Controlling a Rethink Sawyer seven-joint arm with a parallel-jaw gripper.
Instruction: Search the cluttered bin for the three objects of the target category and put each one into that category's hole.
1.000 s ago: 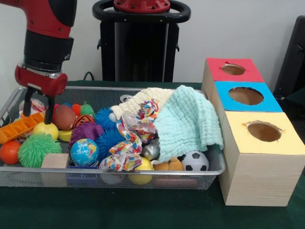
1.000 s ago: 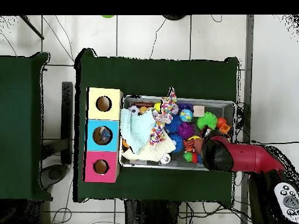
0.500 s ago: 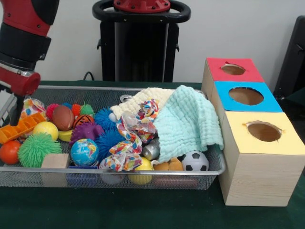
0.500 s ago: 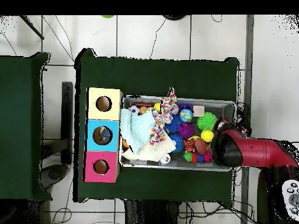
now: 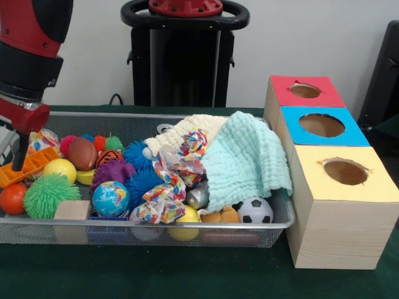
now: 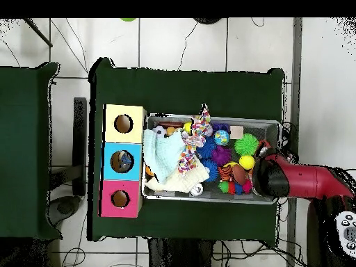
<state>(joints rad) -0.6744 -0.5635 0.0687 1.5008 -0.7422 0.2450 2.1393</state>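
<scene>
Since half a second ago we see the arm edge left and down a touch at the frame's left edge; a second ago it hung well inside the bin, over the toys. An object already lies in the blue box's hole, so one target looks delivered. Category unknown; candidates sit in the bin's left half. Gripper: one finger visible near the orange block; we can't tell its opening or grasp.

A glossy red arm was seen, banded by a black cylindrical section. Below it sat a red collar with a thin metal ring and one dark finger.
</scene>
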